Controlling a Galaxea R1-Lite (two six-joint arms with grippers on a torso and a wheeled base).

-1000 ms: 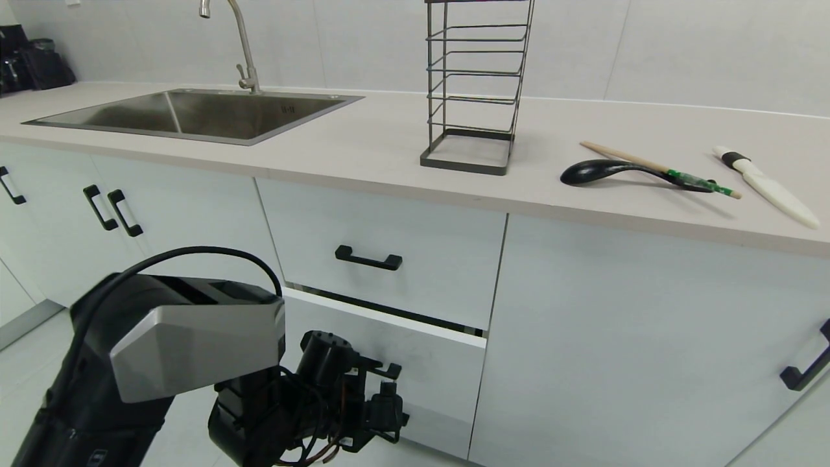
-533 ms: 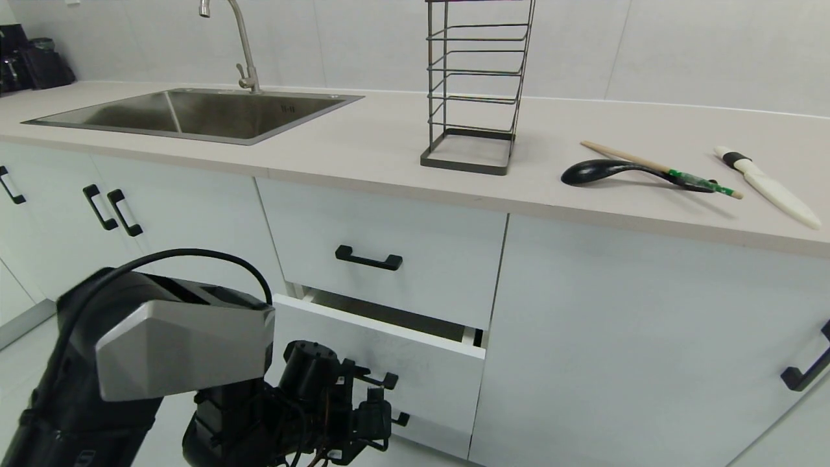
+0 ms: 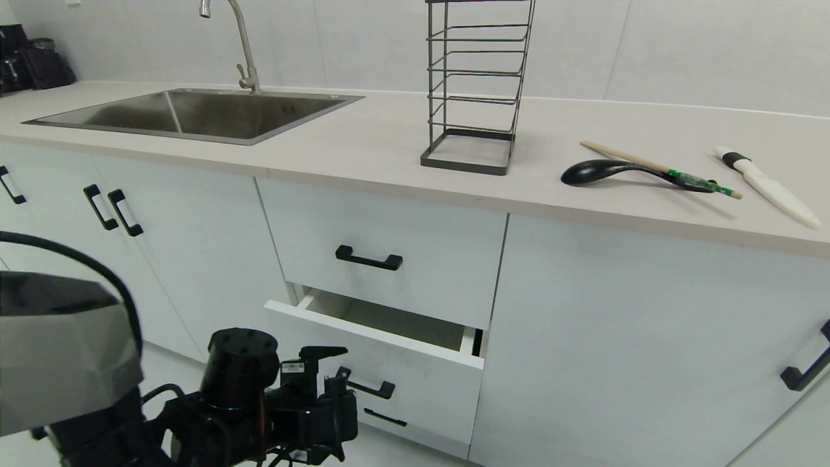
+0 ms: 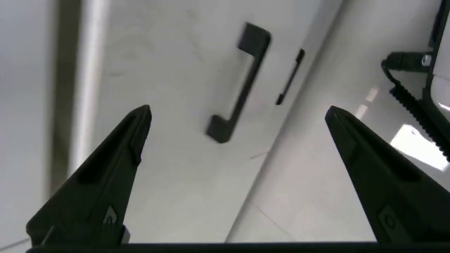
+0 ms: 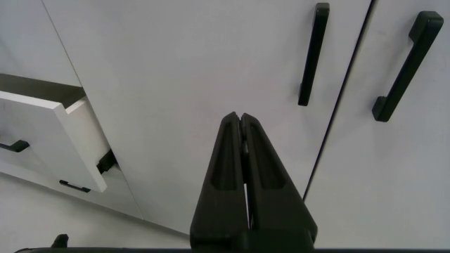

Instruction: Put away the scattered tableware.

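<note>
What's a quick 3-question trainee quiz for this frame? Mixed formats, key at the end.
1. Multiple choice: which drawer under the counter stands partly open?
A. the upper one
B. the lower drawer
C. both
2. True or false: the right tool is shut, with nothing between its fingers.
3. Short answer: name the three utensils lying on the counter to the right of the wire rack.

Key
1. B
2. True
3. black spoon, chopsticks, white knife
</note>
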